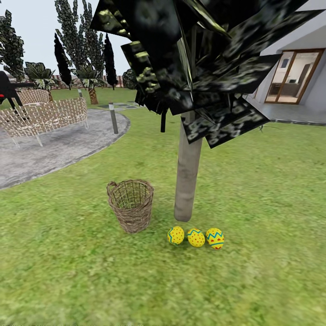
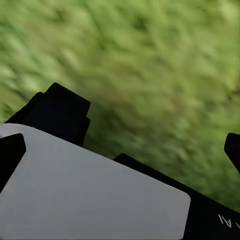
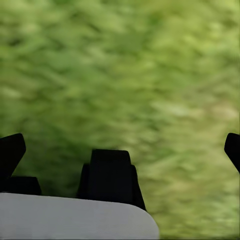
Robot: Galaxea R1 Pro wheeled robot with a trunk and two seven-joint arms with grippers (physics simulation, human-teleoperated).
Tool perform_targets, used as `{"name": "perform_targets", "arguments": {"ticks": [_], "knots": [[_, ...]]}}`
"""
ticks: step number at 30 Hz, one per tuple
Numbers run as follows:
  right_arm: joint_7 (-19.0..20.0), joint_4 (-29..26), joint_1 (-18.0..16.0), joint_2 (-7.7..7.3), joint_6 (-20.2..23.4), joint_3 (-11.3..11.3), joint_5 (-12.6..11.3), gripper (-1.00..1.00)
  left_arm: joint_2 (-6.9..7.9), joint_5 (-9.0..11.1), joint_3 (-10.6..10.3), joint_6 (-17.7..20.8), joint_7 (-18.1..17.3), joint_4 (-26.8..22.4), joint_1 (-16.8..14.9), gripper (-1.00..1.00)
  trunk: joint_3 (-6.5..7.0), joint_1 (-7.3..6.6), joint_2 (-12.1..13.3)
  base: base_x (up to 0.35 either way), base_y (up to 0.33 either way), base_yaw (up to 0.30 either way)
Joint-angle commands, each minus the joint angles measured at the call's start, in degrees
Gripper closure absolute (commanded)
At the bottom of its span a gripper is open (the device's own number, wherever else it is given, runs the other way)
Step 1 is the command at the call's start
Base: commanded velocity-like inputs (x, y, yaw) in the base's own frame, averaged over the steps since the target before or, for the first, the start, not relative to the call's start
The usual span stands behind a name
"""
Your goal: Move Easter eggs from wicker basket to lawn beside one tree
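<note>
White letters "AI" at the frame edge on my left wrist's black housing, cut off, nothing else I can read

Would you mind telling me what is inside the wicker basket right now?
No egg shows inside the wicker basket; only its woven inner wall is visible. Its near wall hides the bottom. All three Easter eggs lie on the lawn by the tree.

I see three Easter eggs in a row on the lawn at the tree trunk's foot, the wicker basket upright just beside them.
</note>
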Motion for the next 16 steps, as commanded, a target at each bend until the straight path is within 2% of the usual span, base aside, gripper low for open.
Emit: {"name": "perform_targets", "arguments": {"ticks": [1, 8, 11, 14, 16], "knots": [[-0.26, 0.18, -0.01, 0.0, -0.26, -0.48, 0.63, -1.0, 0.11, 0.39, -0.39, 0.25, 0.5, -0.13, -0.01, -1.0, -0.05, -0.01, -0.02, 0.0, 0.0, 0.0], [-0.34, 0.21, 0.13, -0.36, -0.61, -0.56, 0.21, -1.0, 0.45, 0.25, -0.39, 0.27, 0.63, 3.5, 0.01, -1.0, -0.05, -0.01, -0.02, 0.0, 0.0, 0.0], [-0.37, 0.21, 0.17, -0.43, -0.65, -0.57, 0.22, -1.0, 1.9, -0.01, -0.49, 0.27, 0.68, 3.87, 0.01, -1.0, -0.05, -0.01, -0.02, 0.0, 0.0, 0.0], [-0.37, 0.21, 0.17, -0.29, -0.65, -0.57, 0.19, -1.0, 2.38, -0.06, -0.54, 0.27, 0.71, 3.96, 0.01, -1.0, -0.05, -0.01, -0.02, 0.0, 0.0, 0.0], [-0.37, 0.21, 0.21, -0.2, -0.65, -0.57, 0.21, -1.0, 3.37, -0.05, -0.54, 0.27, 0.72, 4.0, 0.01, -1.0, -0.05, -0.01, -0.02, 0.0, 0.0, 0.0]]}}
